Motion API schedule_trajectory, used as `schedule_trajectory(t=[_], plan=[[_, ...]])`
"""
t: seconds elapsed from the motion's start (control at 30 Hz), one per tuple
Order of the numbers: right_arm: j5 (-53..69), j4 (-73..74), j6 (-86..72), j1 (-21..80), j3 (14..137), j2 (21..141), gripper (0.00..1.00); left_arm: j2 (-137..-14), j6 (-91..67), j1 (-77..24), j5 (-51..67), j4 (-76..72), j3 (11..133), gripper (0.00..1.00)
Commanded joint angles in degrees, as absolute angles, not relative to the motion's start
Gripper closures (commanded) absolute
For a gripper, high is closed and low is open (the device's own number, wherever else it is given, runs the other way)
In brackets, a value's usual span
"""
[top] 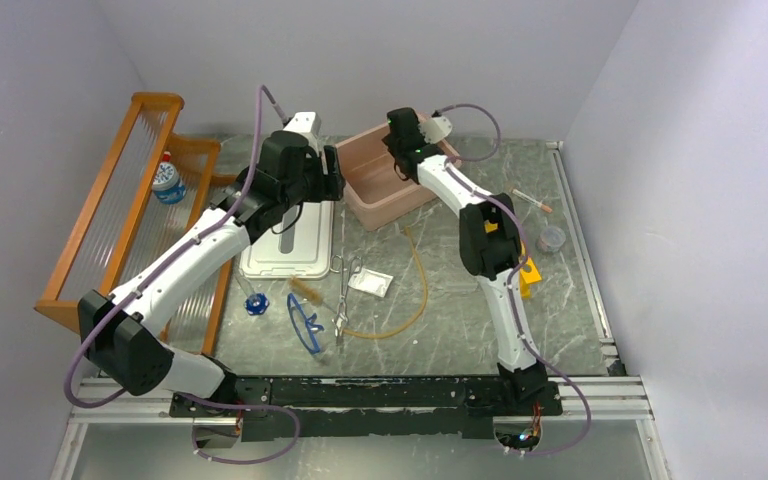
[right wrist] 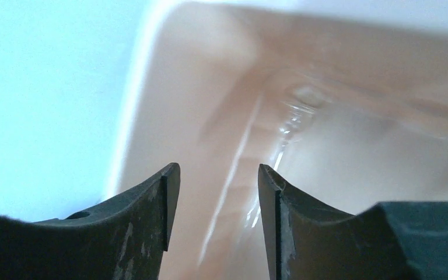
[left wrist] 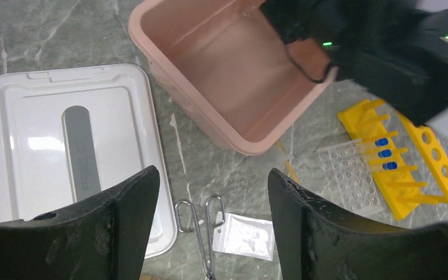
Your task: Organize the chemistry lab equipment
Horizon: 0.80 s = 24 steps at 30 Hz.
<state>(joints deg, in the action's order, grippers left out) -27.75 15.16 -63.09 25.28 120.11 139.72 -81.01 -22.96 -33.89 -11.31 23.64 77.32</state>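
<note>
Metal scissors (top: 345, 292) lie on the table beside a white packet (top: 371, 283), a tan rubber tube (top: 418, 290) and blue-framed glasses (top: 303, 325). In the left wrist view the scissors' handles (left wrist: 201, 217) and the packet (left wrist: 245, 235) lie below my open, empty left gripper (left wrist: 213, 192). That gripper (top: 334, 186) hovers by the left side of a pink bin (top: 365, 190). My right gripper (top: 400, 160) is open and empty inside the bin (right wrist: 338, 146), and shows in its own wrist view (right wrist: 219, 175). Blue-capped tubes (left wrist: 384, 153) sit in a yellow rack (left wrist: 437, 175).
A white lid (top: 290, 240) lies left of the bin. An orange slatted shelf (top: 110, 220) at the left holds a bottle (top: 168, 180). A small blue item (top: 256, 303), a clear well plate (left wrist: 353, 175), a pipette (top: 530, 198) and a small jar (top: 552, 238) lie on the table.
</note>
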Motion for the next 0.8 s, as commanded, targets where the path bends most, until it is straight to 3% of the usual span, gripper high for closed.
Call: schedule_trajectory(t=[0.0,0.43,0.77], plan=[[-23.8,15.1,-54.9,24.9,118.8,130.9,0.44,-81.4,-23.6,-30.9,-7.2,19.7,75.6,0.28],[-7.6,11.0,-30.5,29.0,95.9,106.2,0.41,-81.4,-22.3,-26.2,-8.1,21.4,71.2,0.28],[-5.0,5.4,-27.1,39.4,77.6,94.3,0.4,-76.8,-27.4,-23.6,-25.0,45.1,73.0,0.24]])
